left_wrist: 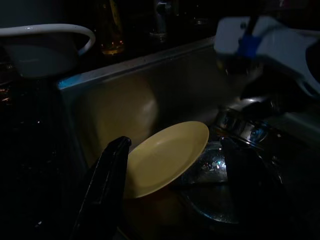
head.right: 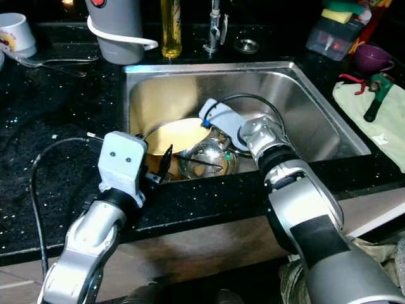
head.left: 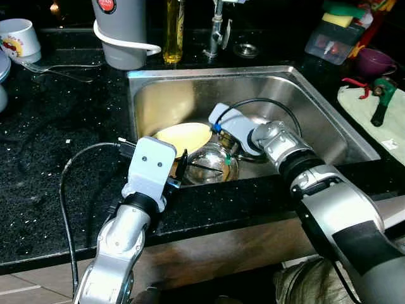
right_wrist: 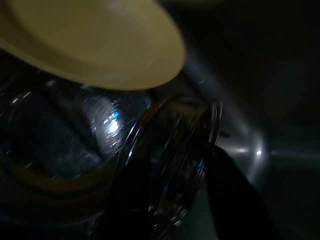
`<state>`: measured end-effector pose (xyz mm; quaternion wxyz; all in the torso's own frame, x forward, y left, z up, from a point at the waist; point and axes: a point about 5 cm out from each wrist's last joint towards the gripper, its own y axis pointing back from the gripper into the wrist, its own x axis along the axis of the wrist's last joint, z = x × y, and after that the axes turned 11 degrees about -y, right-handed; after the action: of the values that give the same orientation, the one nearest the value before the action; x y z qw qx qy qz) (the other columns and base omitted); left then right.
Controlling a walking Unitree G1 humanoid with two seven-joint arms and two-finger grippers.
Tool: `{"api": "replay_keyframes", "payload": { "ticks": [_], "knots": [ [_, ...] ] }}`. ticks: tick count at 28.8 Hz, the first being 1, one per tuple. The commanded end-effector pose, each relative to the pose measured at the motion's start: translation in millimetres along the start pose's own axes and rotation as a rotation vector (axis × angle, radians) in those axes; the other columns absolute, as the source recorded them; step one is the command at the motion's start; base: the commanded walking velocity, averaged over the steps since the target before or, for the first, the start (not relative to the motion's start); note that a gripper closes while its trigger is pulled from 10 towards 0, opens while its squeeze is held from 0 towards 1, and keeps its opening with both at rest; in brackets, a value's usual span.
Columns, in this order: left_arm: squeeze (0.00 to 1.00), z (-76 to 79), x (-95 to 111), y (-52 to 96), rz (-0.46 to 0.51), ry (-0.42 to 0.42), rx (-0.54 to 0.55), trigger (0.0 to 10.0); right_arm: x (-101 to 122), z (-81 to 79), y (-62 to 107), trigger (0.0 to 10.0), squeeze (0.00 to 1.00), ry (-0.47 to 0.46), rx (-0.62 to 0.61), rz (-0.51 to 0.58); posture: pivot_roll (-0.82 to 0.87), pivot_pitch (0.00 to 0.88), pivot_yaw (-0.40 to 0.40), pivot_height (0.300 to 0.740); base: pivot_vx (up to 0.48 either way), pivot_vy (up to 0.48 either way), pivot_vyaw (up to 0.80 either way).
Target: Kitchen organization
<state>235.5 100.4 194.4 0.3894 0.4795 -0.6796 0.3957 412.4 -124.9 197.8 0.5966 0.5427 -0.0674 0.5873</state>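
A yellow plate [head.left: 183,136] leans tilted in the steel sink [head.left: 304,101], next to a clear glass bowl [head.left: 212,166] on the sink floor. My left gripper [head.left: 181,167] hangs over the sink's front edge, open. In the left wrist view the plate [left_wrist: 165,160] lies between and just beyond its two black fingers [left_wrist: 105,190]. My right gripper [head.left: 229,152] reaches down into the sink from the right, right at the glass bowl and a shiny steel rim [right_wrist: 170,150] beside it. The yellow plate [right_wrist: 95,45] is close in front of that gripper.
Behind the sink on the black counter [head.left: 57,139] stand a grey jug [head.left: 120,31], a yellow bottle [head.left: 173,31] and the faucet [head.left: 218,31]. A white mug [head.left: 19,38] and cutlery [head.left: 57,66] lie far left. Sponge tub [head.left: 335,35], purple cup [head.left: 373,62] and a cloth with tools [head.left: 383,101] sit right.
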Motion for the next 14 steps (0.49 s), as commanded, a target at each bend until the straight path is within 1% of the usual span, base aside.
{"api": "replay_keyframes", "payload": {
  "ticks": [1,6,7,8,9,10,11,12,14],
  "knots": [
    [0.00,-0.5,1.9,1.6,-0.002,-0.002,0.010,10.0,-4.5,1.4,-0.6,10.0,1.00,-0.032,-0.010,-0.004,0.06,0.122,-0.129,0.740,0.000,0.000,0.00],
    [0.00,-1.5,1.7,1.1,-0.004,-0.006,0.011,10.0,-3.3,5.7,1.3,10.0,1.00,-0.054,-0.027,0.015,0.06,0.116,-0.123,0.740,0.000,0.000,0.00],
    [0.00,-1.7,1.6,0.9,-0.004,-0.007,0.011,10.0,-2.1,8.4,2.6,10.0,0.94,-0.071,-0.033,0.029,0.06,0.115,-0.122,0.740,0.000,0.000,0.00],
    [0.00,-1.7,1.6,0.9,-0.004,-0.007,0.011,10.0,-2.1,8.4,2.6,10.0,0.94,-0.071,-0.033,0.029,0.06,0.115,-0.122,0.740,0.000,0.000,0.00],
    [0.00,-2.2,1.0,0.4,-0.006,-0.008,0.013,10.0,2.2,15.8,7.3,10.0,0.00,-0.100,-0.032,0.078,0.06,0.112,-0.120,0.740,0.000,0.000,0.00],
    [0.00,-2.4,0.6,0.1,-0.009,-0.009,0.013,10.0,5.9,19.3,10.1,10.0,0.00,-0.118,-0.024,0.116,0.06,0.109,-0.118,0.740,0.000,0.000,0.00],
    [0.00,-2.4,0.6,0.1,-0.009,-0.009,0.013,10.0,5.9,19.3,10.1,10.0,0.00,-0.118,-0.024,0.116,0.06,0.109,-0.118,0.740,0.000,0.000,0.00],
    [0.00,-2.5,0.2,0.0,-0.013,-0.009,0.014,10.0,10.1,22.3,13.2,10.0,0.00,-0.152,-0.005,0.160,0.06,0.109,-0.118,0.740,0.000,0.000,0.00],
    [0.00,-3.2,-2.0,-0.6,-0.026,-0.007,0.016,10.0,25.7,27.7,23.1,10.0,0.00,-0.210,0.078,0.323,0.06,0.102,-0.107,0.740,0.000,0.000,0.00]
  ]
}}
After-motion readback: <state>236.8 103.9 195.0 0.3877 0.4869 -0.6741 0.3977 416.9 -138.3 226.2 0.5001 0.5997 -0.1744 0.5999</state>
